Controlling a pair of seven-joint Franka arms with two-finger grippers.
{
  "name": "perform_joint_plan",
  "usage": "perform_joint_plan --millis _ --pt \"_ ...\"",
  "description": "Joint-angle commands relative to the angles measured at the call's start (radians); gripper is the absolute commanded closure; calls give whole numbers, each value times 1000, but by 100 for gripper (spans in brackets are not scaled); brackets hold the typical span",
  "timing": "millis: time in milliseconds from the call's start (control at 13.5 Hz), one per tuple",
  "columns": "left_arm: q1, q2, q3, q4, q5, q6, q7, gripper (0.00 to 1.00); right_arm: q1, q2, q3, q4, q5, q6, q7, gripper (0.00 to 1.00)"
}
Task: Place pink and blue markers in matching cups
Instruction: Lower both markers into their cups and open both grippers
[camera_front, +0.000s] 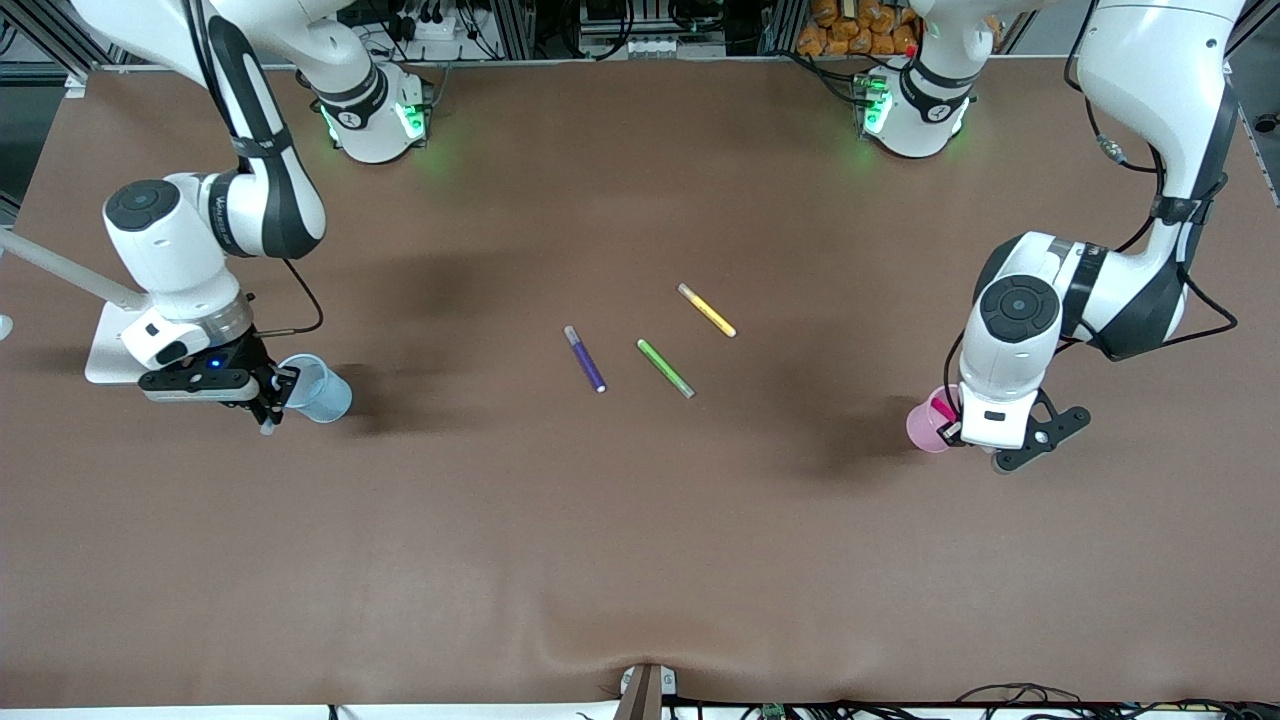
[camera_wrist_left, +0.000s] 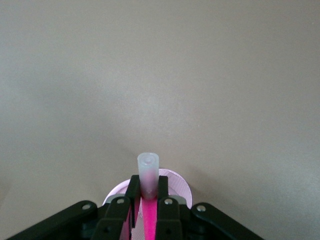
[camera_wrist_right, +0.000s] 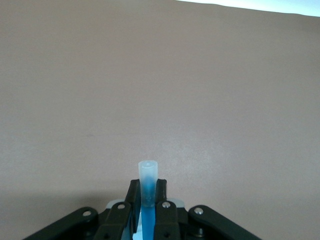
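My right gripper (camera_front: 272, 392) is shut on the blue marker (camera_wrist_right: 148, 186), whose greyish end sticks out past the fingers. It hangs at the rim of the pale blue cup (camera_front: 318, 390), at the right arm's end of the table. A bit of that cup's rim (camera_wrist_right: 116, 204) shows under the fingers. My left gripper (camera_front: 951, 424) is shut on the pink marker (camera_wrist_left: 149, 175), pale end out, over the mouth of the pale pink cup (camera_front: 927, 424). That cup's rim (camera_wrist_left: 176, 183) shows under the fingers. The blue marker's lower end is hidden.
Three loose pens lie mid-table: a dark purple one (camera_front: 585, 358), a green one (camera_front: 665, 368) and a yellow one (camera_front: 707, 309). A white flat stand (camera_front: 103, 352) with a slanted rod sits at the right arm's end, beside the right gripper.
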Motion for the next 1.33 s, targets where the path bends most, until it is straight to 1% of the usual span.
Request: perform_joint_plan --millis 0,74,148,370,444,518,591,665,887,1035,1109,1183,1257 --pt "5 -23 -1 -23 33 6 -30 50 -16 16 9 -39 -13 63 -2 100" --pt "6 -21 -1 -20 31 6 -27 20 -16 16 9 -45 -11 65 -2 100" --pt "8 -23 -1 -18 31 5 -24 0 -16 19 9 -48 -11 72 -2 100" --pt "5 -23 -1 -14 31 3 -20 0 -16 30 9 -65 -11 99 4 100" --pt "6 -24 -1 -12 31 0 -20 0 -16 31 9 -63 -11 96 7 81" --pt "6 -24 -1 -9 31 -9 -18 0 -16 33 10 -63 -11 96 10 36" --pt "6 -24 -1 -4 31 -12 -18 0 -16 33 10 -62 -11 93 13 11" --pt "6 -26 -1 -3 31 -12 -7 0 -16 33 10 -62 -8 88 14 0" --pt "10 -27 -1 0 31 -12 34 0 -16 31 10 -53 -6 83 34 0" --pt "10 -27 -1 11 31 -13 42 0 -15 30 10 -22 -2 35 42 0" --pt "10 -27 -3 16 31 -29 55 0 -15 27 10 12 3 -39 42 0" --pt "10 -27 -3 31 30 -44 63 0 -16 21 10 60 19 -140 44 0" --pt "10 -29 -3 38 24 -62 75 0 -15 17 10 126 58 -262 44 0"
